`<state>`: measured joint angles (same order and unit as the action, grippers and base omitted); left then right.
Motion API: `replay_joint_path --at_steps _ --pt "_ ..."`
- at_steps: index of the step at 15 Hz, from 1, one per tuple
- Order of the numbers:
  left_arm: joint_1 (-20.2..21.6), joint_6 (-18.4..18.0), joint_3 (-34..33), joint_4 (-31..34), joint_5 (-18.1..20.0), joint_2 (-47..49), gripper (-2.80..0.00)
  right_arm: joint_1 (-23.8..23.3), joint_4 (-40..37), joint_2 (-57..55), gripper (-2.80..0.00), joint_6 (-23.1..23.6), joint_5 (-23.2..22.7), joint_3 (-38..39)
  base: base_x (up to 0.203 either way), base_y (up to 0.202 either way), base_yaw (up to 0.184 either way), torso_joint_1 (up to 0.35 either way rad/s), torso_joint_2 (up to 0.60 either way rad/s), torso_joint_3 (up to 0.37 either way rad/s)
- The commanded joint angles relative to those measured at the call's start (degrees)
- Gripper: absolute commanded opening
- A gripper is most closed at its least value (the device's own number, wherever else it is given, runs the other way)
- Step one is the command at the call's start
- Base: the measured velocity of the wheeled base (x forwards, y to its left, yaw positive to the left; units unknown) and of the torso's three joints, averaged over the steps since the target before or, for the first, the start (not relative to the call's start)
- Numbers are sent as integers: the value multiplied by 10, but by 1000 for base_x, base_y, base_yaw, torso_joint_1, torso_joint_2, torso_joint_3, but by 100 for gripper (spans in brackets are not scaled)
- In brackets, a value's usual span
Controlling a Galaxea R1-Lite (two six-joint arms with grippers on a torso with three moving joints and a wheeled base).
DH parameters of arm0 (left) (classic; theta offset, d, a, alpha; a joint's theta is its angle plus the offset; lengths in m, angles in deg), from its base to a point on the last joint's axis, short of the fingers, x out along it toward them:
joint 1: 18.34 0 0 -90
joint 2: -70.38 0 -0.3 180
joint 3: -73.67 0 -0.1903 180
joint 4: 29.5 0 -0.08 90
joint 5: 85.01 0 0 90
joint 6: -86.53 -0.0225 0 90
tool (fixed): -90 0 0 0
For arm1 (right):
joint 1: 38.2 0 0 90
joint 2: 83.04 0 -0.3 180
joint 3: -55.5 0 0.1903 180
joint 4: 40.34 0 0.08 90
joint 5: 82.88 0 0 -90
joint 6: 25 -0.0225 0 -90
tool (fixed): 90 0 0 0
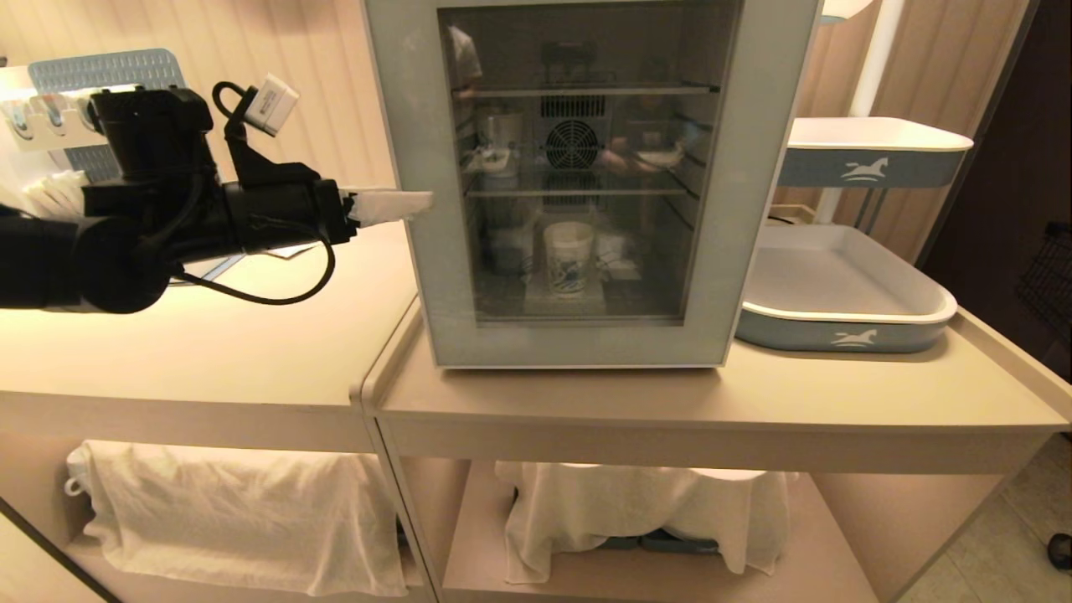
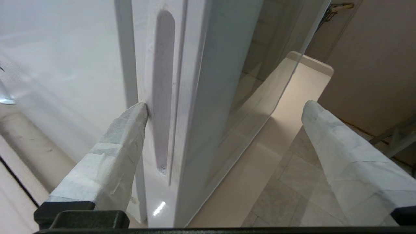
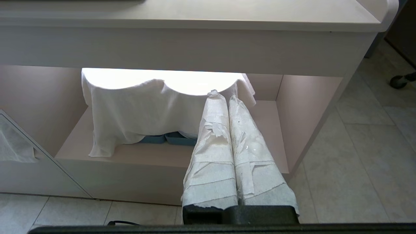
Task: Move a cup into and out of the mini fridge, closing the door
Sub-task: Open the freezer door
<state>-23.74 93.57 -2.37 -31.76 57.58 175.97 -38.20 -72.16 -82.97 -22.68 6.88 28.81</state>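
One half of the task looks finished, as far as I can judge: the cup stands upright inside the mini fridge, on the bottom level under the lower wire shelf, and the door lies flat against the cabinet, so it seems closed. In the head view the cup is seen through the tinted glass, at about 6 o'clock from the round fan grille.

What remains is the second half: to open the door, to take the cup out, and to close the door again. I think this part is now beginning. The left gripper is at the 9 o'clock side of the fridge, at the edge of the door. Its jaws are spread wide and hold nothing. In the left wrist view one fingertip touches the white side wall just beside the long recessed handle groove, and the other finger is well apart, in front of the glass. So the door edge is between the two fingers, but it is not yet pinched.

The right gripper hangs low before the counter, pointing at the open shelf with a white cloth. Its jaws are pressed together and empty; it looks parked.
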Motion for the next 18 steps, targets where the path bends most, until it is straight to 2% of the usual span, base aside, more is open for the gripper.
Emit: replay_joint_path --at_steps 1,3,18 --pt "-9 12 0 -2 4 -4 0 0 -1 0 -280 1 0 0 0 0 0 0 0 0" --pt "-13 27 0 -2 3 -10 0 0 -1 0 -280 1 0 0 0 0 0 0 0 0" --pt "-14 30 -43 -1 4 -57 0 0 -1 0 -280 1 0 0 0 0 0 0 0 0"
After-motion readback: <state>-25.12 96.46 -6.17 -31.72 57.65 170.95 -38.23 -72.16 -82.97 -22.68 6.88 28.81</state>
